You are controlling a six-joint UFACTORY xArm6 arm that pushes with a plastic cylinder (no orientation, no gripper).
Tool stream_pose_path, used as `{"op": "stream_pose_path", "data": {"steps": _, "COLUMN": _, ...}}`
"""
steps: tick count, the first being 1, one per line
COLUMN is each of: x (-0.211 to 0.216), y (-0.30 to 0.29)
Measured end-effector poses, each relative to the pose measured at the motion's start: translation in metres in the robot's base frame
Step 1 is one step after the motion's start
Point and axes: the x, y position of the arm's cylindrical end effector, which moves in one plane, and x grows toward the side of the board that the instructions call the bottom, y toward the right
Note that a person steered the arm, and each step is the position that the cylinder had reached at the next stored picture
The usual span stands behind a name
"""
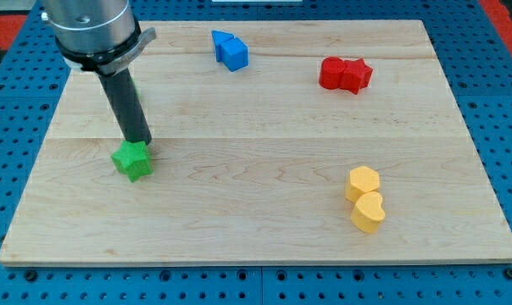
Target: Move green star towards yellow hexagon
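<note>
At the board's left, the tip (141, 141), a bare rod grasping nothing, is touching the star's (132, 160) far edge, while the hexagon (363, 181) is lying far right.

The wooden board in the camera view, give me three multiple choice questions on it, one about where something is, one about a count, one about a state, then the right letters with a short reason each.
1. Where is the green star on the wooden board?
A. the view's top right
B. the view's left, below the middle
C. the view's bottom right

2. How many yellow blocks are there?
A. one
B. two
C. four

3. How does my tip stand to the green star?
A. right at its upper edge
B. far off by the red blocks
C. beside the blue blocks

Answers:
1 B: the star lies at the view's left, lower than the board's middle.
2 B: the yellow hexagon and a yellow heart sit together at the view's lower right.
3 A: the rod's end meets the star's top edge, away from the red blocks and blue blocks.
</note>
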Motion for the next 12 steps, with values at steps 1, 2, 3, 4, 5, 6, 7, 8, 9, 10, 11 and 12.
{"op": "stream_pose_path", "data": {"steps": 1, "x": 0.004, "y": 0.002}}
{"op": "stream_pose_path", "data": {"steps": 2, "x": 0.004, "y": 0.011}}
{"op": "stream_pose_path", "data": {"steps": 3, "x": 0.004, "y": 0.036}}
{"op": "stream_pose_path", "data": {"steps": 4, "x": 0.004, "y": 0.043}}
{"op": "stream_pose_path", "data": {"steps": 5, "x": 0.004, "y": 0.040}}
{"op": "stream_pose_path", "data": {"steps": 6, "x": 0.004, "y": 0.044}}
{"op": "stream_pose_path", "data": {"steps": 7, "x": 0.004, "y": 0.037}}
{"op": "stream_pose_path", "data": {"steps": 8, "x": 0.004, "y": 0.002}}
{"op": "stream_pose_path", "data": {"steps": 9, "x": 0.000, "y": -0.045}}
{"op": "stream_pose_path", "data": {"steps": 10, "x": 0.002, "y": -0.096}}
{"op": "stream_pose_path", "data": {"steps": 11, "x": 0.023, "y": -0.082}}
{"op": "stream_pose_path", "data": {"steps": 12, "x": 0.036, "y": -0.038}}
